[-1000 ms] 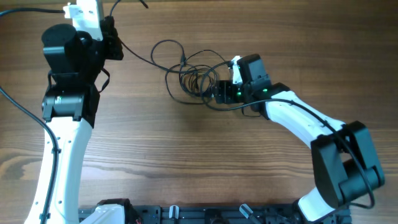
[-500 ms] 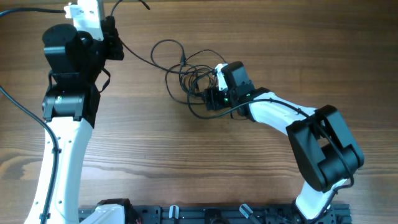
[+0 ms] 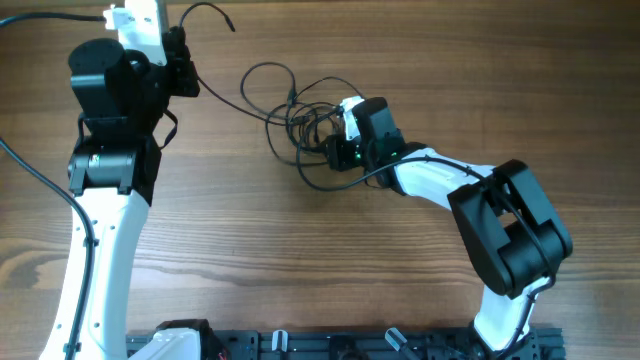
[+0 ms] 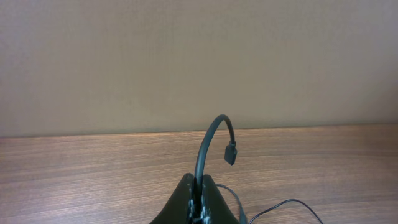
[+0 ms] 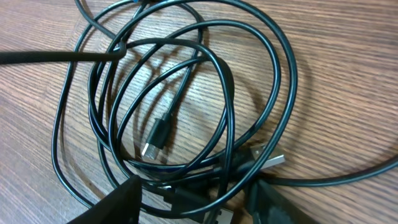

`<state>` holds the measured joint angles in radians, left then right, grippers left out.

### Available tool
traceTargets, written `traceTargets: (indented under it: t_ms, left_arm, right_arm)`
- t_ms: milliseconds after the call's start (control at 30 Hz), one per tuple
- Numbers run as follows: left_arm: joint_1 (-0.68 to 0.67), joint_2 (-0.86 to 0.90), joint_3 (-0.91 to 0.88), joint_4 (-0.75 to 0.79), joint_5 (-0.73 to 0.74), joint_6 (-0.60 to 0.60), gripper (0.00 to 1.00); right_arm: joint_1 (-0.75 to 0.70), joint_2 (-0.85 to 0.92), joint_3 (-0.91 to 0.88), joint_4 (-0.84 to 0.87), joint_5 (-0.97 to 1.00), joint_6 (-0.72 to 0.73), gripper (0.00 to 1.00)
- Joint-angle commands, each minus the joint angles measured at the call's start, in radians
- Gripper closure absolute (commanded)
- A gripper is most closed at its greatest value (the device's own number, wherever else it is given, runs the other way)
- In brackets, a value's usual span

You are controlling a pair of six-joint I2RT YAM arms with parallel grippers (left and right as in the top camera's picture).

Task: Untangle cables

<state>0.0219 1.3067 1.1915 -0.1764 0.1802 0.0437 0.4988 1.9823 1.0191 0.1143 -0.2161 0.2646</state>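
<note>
Cables (image 3: pixel 305 125): loose black tangle on the wooden table (image 3: pixel 300 260), mid-table, one strand stretched off sideways
Left gripper (image 4: pixel 200 198): fingers pressed together on one cable, its plug end arching above
Right gripper (image 5: pixel 196 205): fingers apart, low over the coil, strands between them

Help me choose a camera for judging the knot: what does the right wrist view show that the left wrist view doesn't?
Right wrist only: the tangled coil lying flat, a small plug inside it. Left wrist only: the shut left claw pinching one cable end that arches up to a dangling plug, wall behind. Both: thin black cable and the wooden table.
</note>
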Motion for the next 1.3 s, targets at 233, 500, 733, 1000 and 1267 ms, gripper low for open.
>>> traceTargets:
  t_ms: [233,500,733,1000,1267]
  left_arm:
    - [0.004,-0.017,0.015,-0.005,0.010,0.005,0.78]
    - [0.002,-0.017,0.015,-0.004,0.076,0.004,0.74]
    - [0.002,-0.016,0.015,-0.012,0.112,0.004,0.65]
    - [0.002,0.002,0.015,-0.013,0.283,0.004,0.51]
    - [0.002,0.038,0.015,-0.031,0.481,0.005,0.37]
  right_arm:
    - [0.015,0.047,-0.005,-0.011,0.034,0.114,0.95]
    - [-0.010,-0.237,0.019,-0.112,0.071,0.117,0.95]
    - [-0.063,-0.458,0.136,-0.372,0.140,0.048,0.95]
    - [-0.066,-0.500,0.398,-0.601,0.001,-0.067,0.95]
    - [-0.071,-0.502,0.644,-0.642,0.004,-0.108,0.96]
